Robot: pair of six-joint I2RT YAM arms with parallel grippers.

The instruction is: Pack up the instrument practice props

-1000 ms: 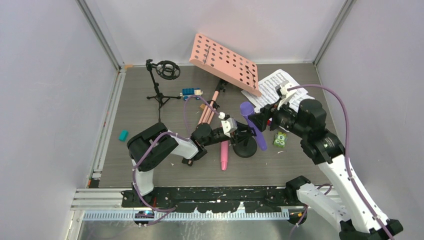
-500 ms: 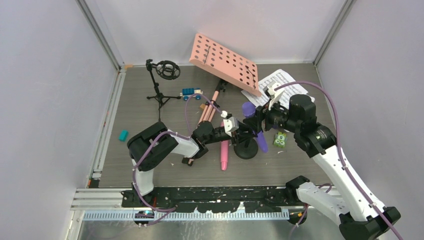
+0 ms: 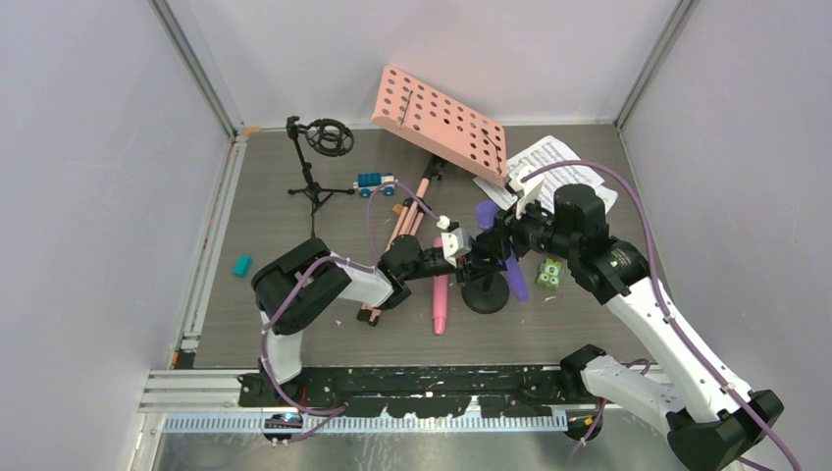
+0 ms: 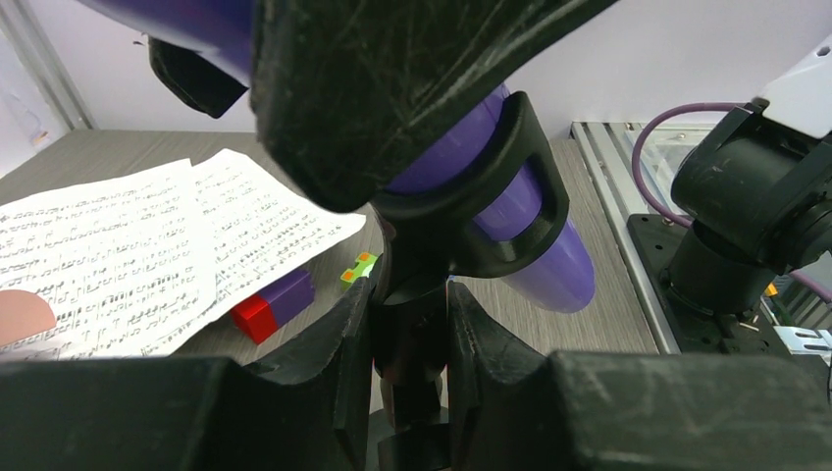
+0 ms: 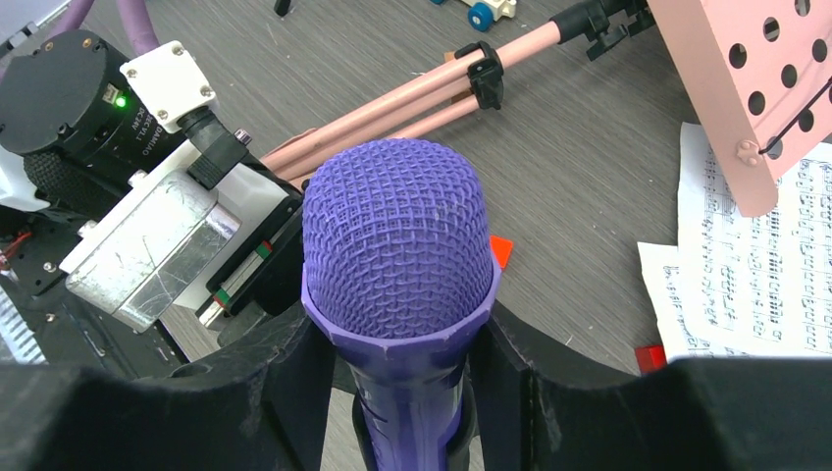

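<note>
The purple microphone stands tilted in a black mic mount. My left gripper is shut on the mount's stem just under its clip. My right gripper has closed on the purple microphone just below its mesh head, one finger on each side. In the top view both grippers meet at the mount: left gripper, right gripper. A pink tube lies flat beside the mount. The pink music rack leans at the back over its folded legs. White sheet-music pages lie at the back right. A second mic mount stands at the back left.
A blue toy car sits near the rack's legs. A green block lies right of the mount, a teal block at the left edge, and a red and purple block by the pages. Walls enclose the table.
My right arm has moved left onto the purple microphone and its jaws have narrowed around it. The left gripper has kept its hold on the mount.
</note>
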